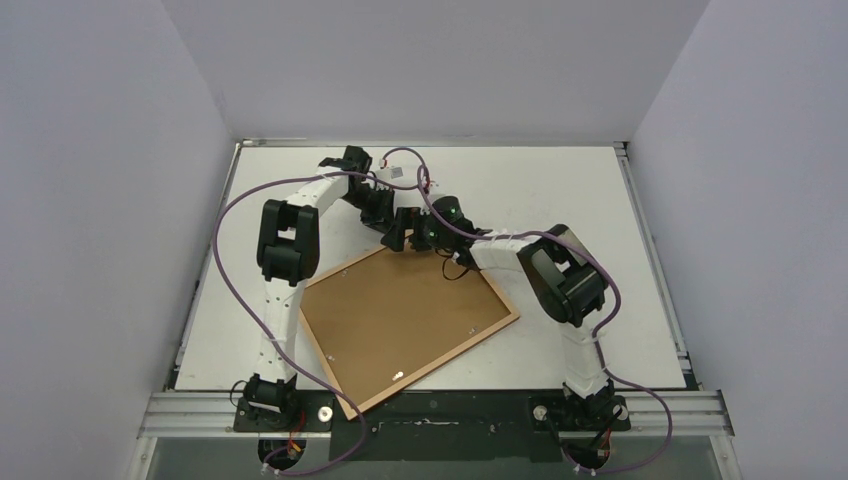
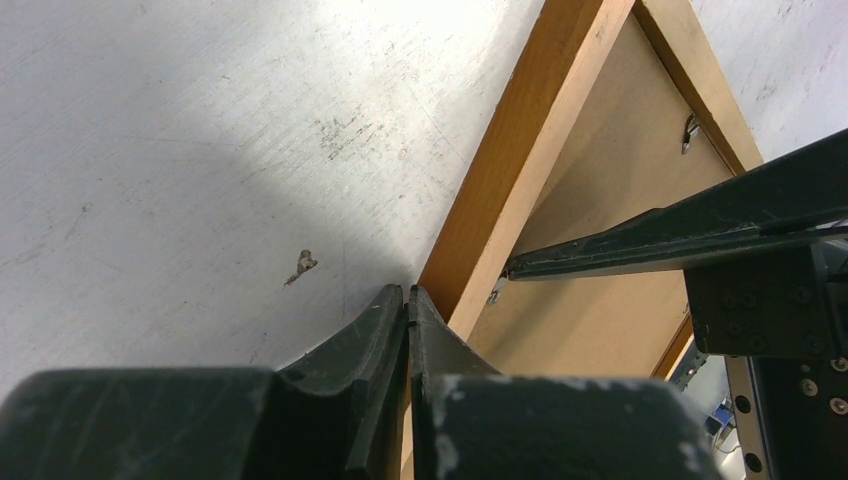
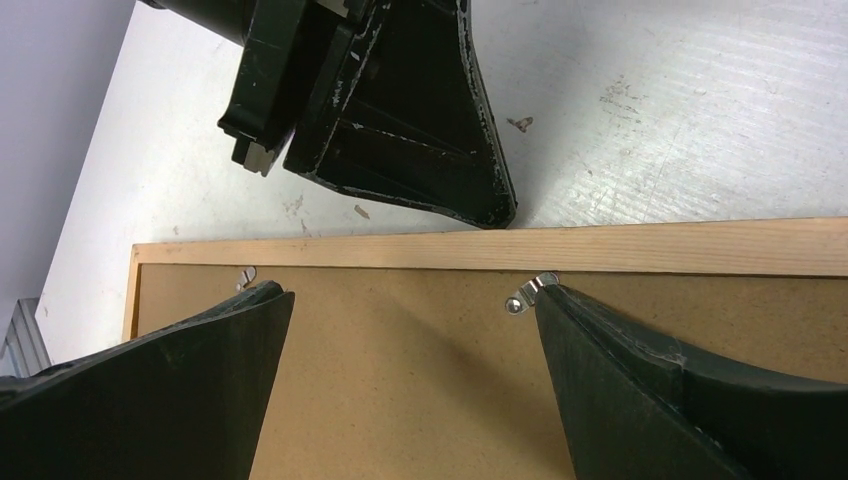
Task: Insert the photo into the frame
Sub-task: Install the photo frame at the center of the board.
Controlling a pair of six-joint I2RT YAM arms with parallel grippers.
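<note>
Lying flat at centre of the top view, turned diamond-wise, near corner jutting past the table (image 1: 560,200) edge at bottom: the frame (image 1: 440,364), back side up. Inside its rim, filling it: the brown backing sheet (image 1: 400,320), with a small pale spot (image 1: 397,376) low down. Nothing of the photo to be made out in any view.

Along the far rim, in the right wrist view: two small metal tabs (image 3: 530,292) on the backing. Over the sheet at the frame's upper corner: right gripper (image 3: 412,296), released, jaws spread wide, the finger at right of that picture just beside one tab. Just beyond, outside the rim: left gripper (image 2: 408,296), clenched on nothing, tips pressed together, down at the table beside the wood; touching the wood or not, hard to tell.

Farther up: scuffed white table, then grey walls (image 1: 100,200). Looping at left and right: purple cables (image 1: 225,235).
</note>
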